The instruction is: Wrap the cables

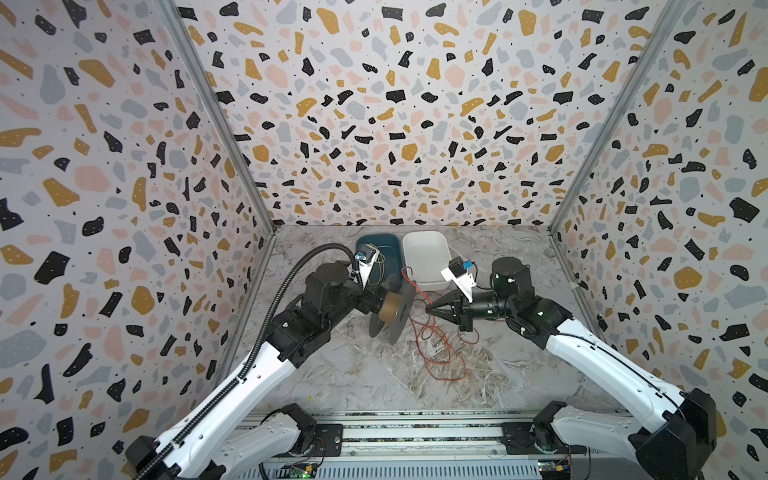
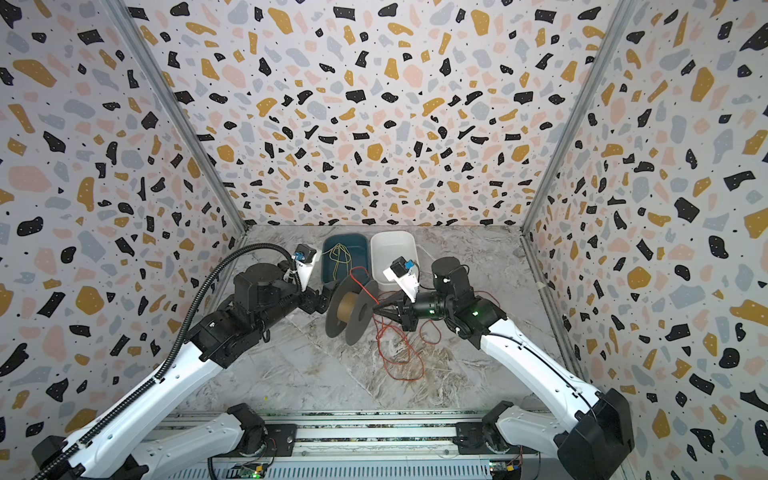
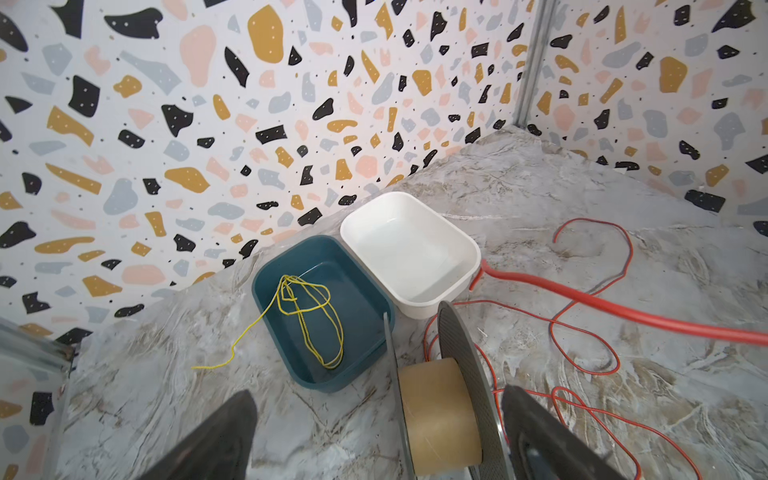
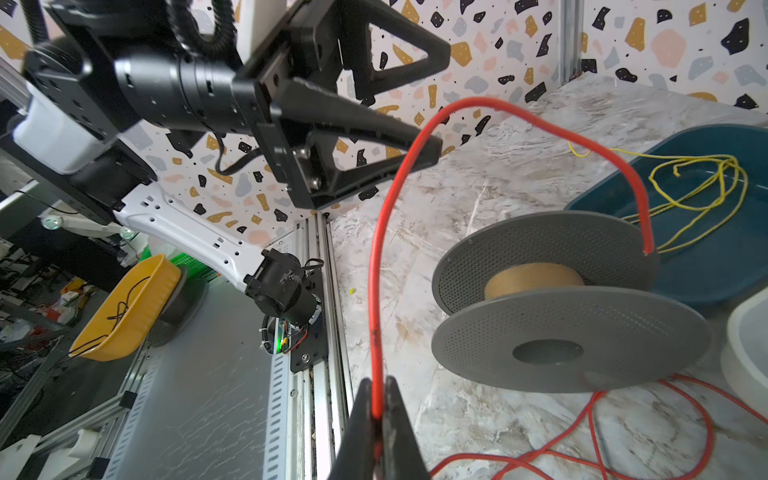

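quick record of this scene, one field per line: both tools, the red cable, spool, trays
left tool: open, right by the spool, not gripping it
right tool: shut on the red cable
red cable: arcs from the right tool to a free end in the air; the rest lies in loose loops on the table
spool: grey flanges, bare cardboard core, standing on its flange edges
blue tray: holds a yellow wire, one end trailing out
white tray: empty, beside the blue tray
wrap: not yet begun
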`<state>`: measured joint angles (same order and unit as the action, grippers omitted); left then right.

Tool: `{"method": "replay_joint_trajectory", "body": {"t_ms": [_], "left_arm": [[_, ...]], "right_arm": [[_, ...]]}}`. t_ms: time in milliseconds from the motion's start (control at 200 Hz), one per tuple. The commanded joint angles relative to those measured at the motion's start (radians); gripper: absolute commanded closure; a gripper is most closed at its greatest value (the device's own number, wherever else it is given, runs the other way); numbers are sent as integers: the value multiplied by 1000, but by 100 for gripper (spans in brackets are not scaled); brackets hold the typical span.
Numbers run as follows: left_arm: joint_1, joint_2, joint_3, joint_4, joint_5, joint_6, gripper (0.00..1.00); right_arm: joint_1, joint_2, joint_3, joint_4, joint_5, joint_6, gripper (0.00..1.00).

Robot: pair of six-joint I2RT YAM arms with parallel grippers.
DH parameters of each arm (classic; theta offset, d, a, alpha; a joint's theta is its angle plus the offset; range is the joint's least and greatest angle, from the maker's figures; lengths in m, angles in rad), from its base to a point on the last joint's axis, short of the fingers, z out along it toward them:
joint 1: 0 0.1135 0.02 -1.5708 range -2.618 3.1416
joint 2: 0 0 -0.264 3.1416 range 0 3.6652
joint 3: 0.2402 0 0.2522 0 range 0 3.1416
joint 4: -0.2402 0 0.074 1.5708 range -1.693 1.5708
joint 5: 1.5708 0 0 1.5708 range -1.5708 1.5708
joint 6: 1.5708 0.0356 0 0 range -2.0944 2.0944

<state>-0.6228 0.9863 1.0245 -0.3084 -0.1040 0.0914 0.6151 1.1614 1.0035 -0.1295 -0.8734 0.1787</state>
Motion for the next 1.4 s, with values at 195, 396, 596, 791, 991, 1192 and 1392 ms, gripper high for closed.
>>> {"method": "replay_joint_trajectory", "body": {"t_ms": [195, 396, 596, 791, 991, 1192, 1392], "left_arm": [[6, 14, -72, 215, 28, 147, 10], [6, 63, -36, 271, 103, 173, 13], [6, 92, -23, 309, 159, 185, 20], [6, 95, -34, 370, 184, 167, 31], [6, 118, -12, 367, 212, 170, 46], [6, 119, -10, 366, 215, 171, 57], [6, 96, -25, 361, 186, 179, 78]], "right_arm": [[-46, 45, 110, -40, -210, 49, 100], [-48, 98, 147, -61, -259, 47, 100], [-46, 143, 175, -54, -295, 47, 100], [-46, 181, 187, -46, -346, 50, 100], [-46, 215, 199, -16, -371, 69, 100], [-50, 248, 215, 9, -378, 86, 100], [-69, 266, 230, 17, -384, 93, 100]]}}
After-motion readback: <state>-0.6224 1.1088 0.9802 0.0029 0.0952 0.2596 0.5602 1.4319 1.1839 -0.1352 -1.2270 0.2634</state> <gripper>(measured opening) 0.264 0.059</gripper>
